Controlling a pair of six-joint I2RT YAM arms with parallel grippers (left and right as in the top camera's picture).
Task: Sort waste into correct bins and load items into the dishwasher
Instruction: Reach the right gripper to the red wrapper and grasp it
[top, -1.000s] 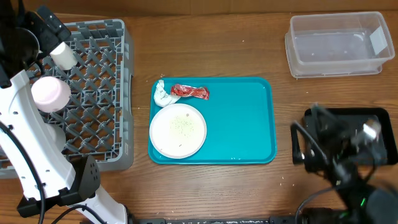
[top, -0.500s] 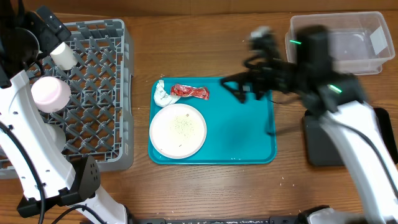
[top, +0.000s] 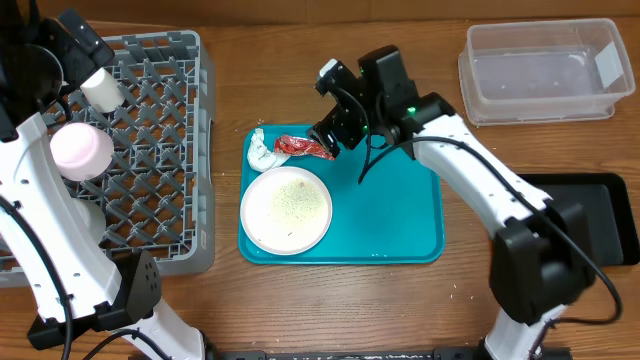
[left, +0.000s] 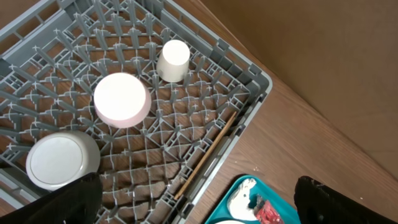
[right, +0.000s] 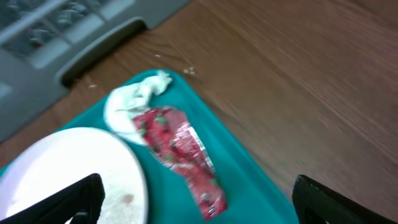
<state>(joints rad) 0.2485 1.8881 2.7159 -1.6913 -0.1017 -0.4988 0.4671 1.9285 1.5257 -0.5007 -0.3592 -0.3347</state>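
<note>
The dish rack (top: 150, 150) stands at the left. The left gripper (left: 199, 190) hangs above it, jaws apart and empty. On the tray (top: 400, 215), beside the plate (top: 287, 208), lies the red wrapper (top: 305, 148). The right gripper (top: 330, 135) hovers over it, jaws spread, apparently not touching. Step in hand: waste sorting. Next move: descend and close on the wrapper.

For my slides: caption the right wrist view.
Red wrapper and crumpled napkin beside a plate on the teal tray, pincer open above.
</note>
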